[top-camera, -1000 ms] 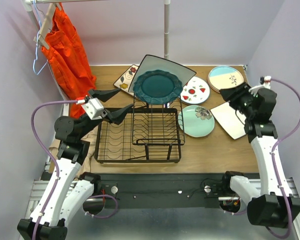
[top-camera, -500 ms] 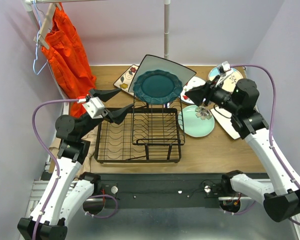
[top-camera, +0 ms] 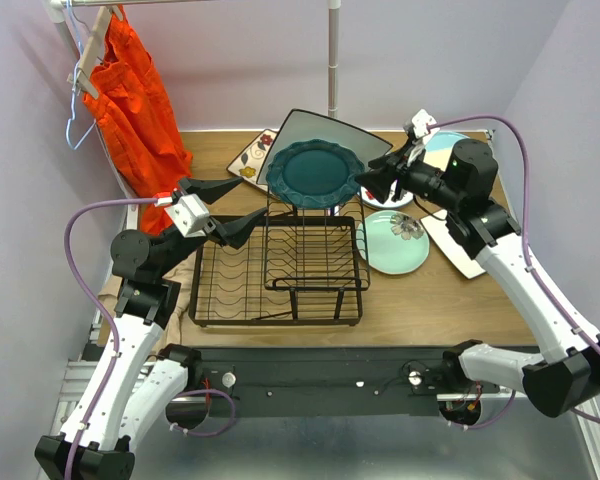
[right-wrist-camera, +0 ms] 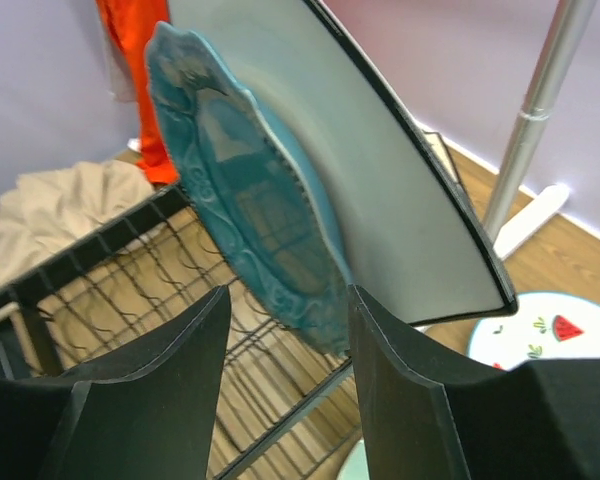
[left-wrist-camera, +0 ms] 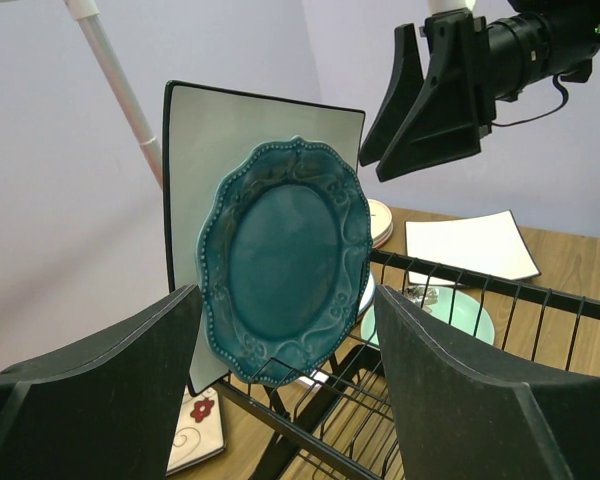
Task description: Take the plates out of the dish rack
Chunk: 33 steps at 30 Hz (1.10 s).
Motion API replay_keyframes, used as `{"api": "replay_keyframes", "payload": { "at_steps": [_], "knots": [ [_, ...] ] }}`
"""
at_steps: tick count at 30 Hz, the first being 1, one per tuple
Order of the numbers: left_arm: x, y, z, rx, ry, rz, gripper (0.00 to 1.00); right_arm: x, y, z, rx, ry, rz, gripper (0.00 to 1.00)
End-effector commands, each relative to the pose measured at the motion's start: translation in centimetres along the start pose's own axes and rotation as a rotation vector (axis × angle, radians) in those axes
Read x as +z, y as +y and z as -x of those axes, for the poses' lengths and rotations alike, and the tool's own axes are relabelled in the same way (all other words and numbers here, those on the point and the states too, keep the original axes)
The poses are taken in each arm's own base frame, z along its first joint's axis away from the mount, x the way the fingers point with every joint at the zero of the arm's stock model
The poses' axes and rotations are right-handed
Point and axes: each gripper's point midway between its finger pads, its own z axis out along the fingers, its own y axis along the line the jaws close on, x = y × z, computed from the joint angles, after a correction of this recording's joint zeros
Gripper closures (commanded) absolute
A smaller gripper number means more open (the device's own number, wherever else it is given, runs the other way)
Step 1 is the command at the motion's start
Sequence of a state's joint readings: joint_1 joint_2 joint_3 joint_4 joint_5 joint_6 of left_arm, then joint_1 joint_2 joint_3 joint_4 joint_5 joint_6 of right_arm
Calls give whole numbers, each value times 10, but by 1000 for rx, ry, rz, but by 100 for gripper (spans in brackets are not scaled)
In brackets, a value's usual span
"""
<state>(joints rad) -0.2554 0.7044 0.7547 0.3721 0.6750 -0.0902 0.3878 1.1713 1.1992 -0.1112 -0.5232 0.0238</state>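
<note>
Obscured items first.
- The dark teal scalloped plate (top-camera: 315, 173) stands on edge at the far end of the dish rack's (top-camera: 310, 255) raised tier. It covers most of the pale, dark-rimmed square plate (top-camera: 325, 125) leaning directly behind it.
- On the surface (top-camera: 430, 300) right of the rack, my right pincer (top-camera: 368, 185) cuts off part of the red-fruit plate (top-camera: 390, 200).
- My right wrist hides most of a round plate (top-camera: 446, 140) further right of the rack. Its pattern is not legible.
- A flower-print square plate (top-camera: 248, 160) shows only partly behind the rack's far left corner.
- The mint floral plate (top-camera: 395, 243) lies flat just right of the rack. The white square plate (top-camera: 442, 238) lies beyond it, with my forearm crossing it.

Right arm: reached in from the rack's right side with the pincer open. The near rim of the teal plate sits just beyond the fingertips. The wrist view does not settle whether either finger touches the rim.

Left arm: elbow bent, wrist raised over the rack's left side. The left pincer (top-camera: 248, 198) is spread wide and holds nothing. It faces the teal plate across the rack, well apart from it.

An orange garment (top-camera: 135, 110) hangs left of the rack.
</note>
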Motion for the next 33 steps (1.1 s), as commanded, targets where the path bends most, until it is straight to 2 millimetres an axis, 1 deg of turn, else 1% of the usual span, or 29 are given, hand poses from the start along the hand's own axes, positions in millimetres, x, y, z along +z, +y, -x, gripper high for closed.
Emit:
{"api": "replay_keyframes", "payload": {
  "at_steps": [1,3,5,14,19,23,28,33],
  "knots": [
    [-1,-1,4,25,-8,-11,21,7,-15,19,-143,-29,-53,41],
    [-1,-1,3,24,-7,-9,21,10,-18,18,-158,-23,-55,41],
    [-1,-1,4,25,-8,-12,21,12,-16,16,-181,-18,-35,40],
    [0,-1,4,26,-9,-12,21,25,0,-5,-208,22,118,39],
    [0,-1,3,23,-6,-14,21,32,7,-6,-228,21,181,40],
    [0,0,2,23,-6,-12,21,38,10,-10,-234,28,206,40],
    [0,-1,3,22,-6,-14,21,42,7,-16,-255,42,202,41],
    [0,-1,3,24,-8,-14,21,45,4,-18,-275,43,205,46]
  ]
}}
